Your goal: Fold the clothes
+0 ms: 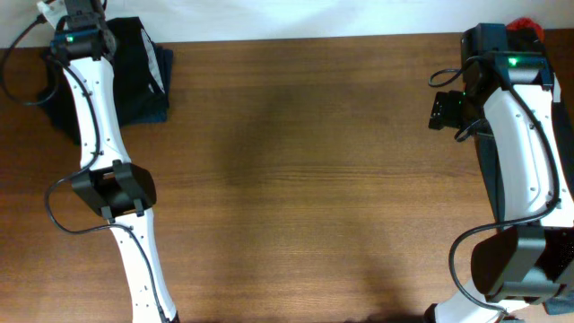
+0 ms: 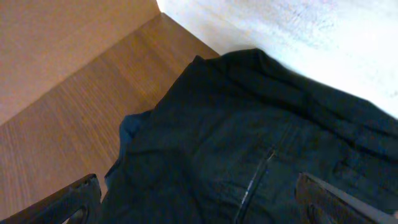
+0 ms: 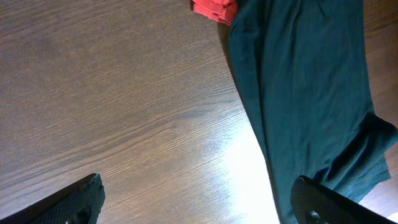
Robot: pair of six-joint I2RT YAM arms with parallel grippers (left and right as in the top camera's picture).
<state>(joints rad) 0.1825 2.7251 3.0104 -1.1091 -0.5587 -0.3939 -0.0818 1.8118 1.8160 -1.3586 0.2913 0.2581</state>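
Left gripper (image 2: 199,198) hovers over heap of soft black fabric garments (image 1: 143,67) at table's far left corner, fingers spread wide, gripping nothing. Black zip-front garment (image 2: 249,143) on top, navy blue fabric (image 2: 127,132) peeking out at its edge. Right gripper (image 3: 199,198) also spread and empty above brown wooden table (image 3: 124,93). Flat dark garment (image 3: 298,81) lies beside it, and red fabric scrap (image 3: 213,9) touches that garment's far edge.

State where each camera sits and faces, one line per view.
Overhead: above the table, facing straight down; left arm and right arm show.
Left wrist: on left arm, facing down at black garment; left gripper at bottom edge.
Right wrist: on right arm, facing down at dark teal garment; right gripper at bottom edge.
Shared: overhead and left wrist both show the black garment.
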